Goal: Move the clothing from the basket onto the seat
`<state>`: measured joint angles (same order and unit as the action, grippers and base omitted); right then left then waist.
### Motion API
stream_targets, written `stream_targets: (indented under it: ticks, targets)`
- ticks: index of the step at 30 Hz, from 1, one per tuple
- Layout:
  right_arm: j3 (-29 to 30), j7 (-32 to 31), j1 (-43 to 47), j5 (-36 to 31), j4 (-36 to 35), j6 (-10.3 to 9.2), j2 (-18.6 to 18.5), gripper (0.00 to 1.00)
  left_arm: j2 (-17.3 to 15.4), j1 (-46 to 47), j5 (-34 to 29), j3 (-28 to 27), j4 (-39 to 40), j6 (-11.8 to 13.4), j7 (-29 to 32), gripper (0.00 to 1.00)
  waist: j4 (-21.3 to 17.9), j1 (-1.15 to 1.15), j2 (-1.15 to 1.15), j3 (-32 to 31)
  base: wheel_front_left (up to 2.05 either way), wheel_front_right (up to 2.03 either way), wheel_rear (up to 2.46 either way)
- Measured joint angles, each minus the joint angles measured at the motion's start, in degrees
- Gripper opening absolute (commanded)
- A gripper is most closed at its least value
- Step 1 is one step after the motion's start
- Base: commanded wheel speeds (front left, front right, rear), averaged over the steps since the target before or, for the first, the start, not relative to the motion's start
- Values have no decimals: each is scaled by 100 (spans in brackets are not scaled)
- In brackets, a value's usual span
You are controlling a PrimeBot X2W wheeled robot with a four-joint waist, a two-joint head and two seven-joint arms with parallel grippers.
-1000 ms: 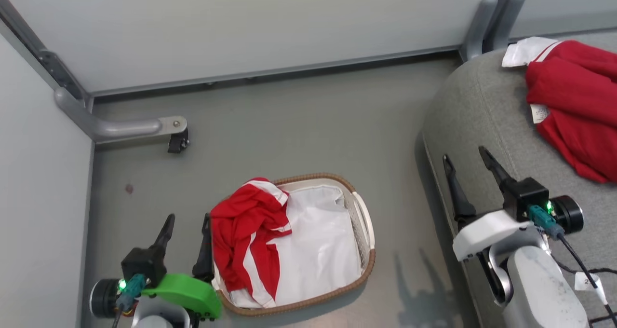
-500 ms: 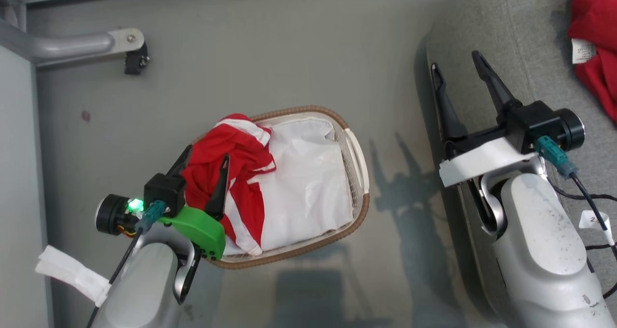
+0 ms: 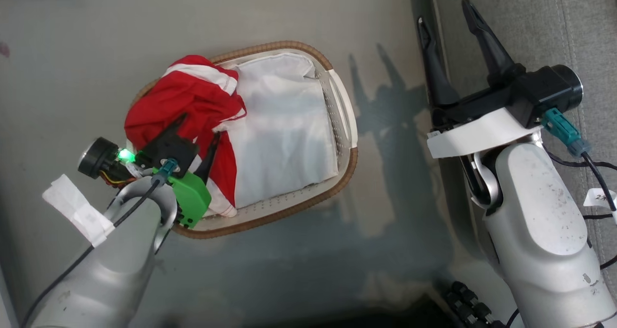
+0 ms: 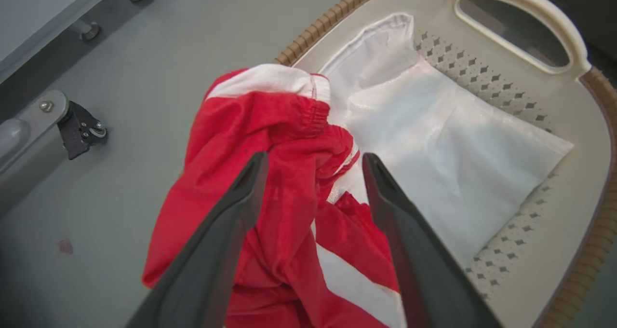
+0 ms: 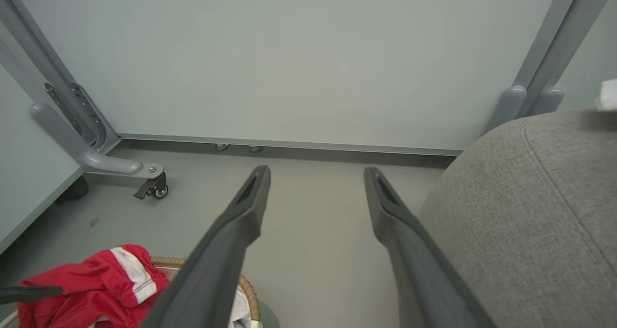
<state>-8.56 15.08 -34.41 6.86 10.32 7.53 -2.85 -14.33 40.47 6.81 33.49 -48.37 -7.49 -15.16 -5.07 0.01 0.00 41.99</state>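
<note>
clothing (image 3: 188, 96) – heaped at the left end of the basket (image 3: 343, 111), centre-left of the head frame, red folds spilling over the brown rim. its long run goes top to bottom of the frame along that end. white liner bare at the other end.

left gripper (image 3: 198, 128) is the nearer one, right over the heap. in the left wrist frame a red fold sits between the fingers. jaws spread wide, nothing clamped – contact with the fabric unclear.

right gripper (image 3: 444, 13) – upper right, at the edge of the seat (image 3: 530, 24), well apart from the basket, jaws wide, empty.
</note>
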Motion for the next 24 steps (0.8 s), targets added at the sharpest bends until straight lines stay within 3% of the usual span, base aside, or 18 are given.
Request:
stream_targets:
  ticks: [15,21,22,23,24]
  targets:
    - [-122,0,-86,283,-175,0,1,100,-24,1177,-568,335,-1825,723,-1,100,-489,0,0,850,0,0,0]
    - [-178,0,-86,377,-222,0,2,100,-7,1393,-588,402,-2181,697,-1,100,-605,0,0,1030,0,0,0]
    - [-190,0,-87,390,-225,0,3,100,-4,1413,-586,408,-2229,668,-1,46,-625,0,0,1045,0,0,0]
    - [-202,0,-87,401,-226,0,2,100,-2,1420,-577,409,-2250,637,-1,0,-640,0,0,1055,0,0,0]
    - [-216,0,-88,414,-226,0,3,100,19,1420,-502,360,-2272,593,-1,0,-657,0,0,1059,0,0,0]
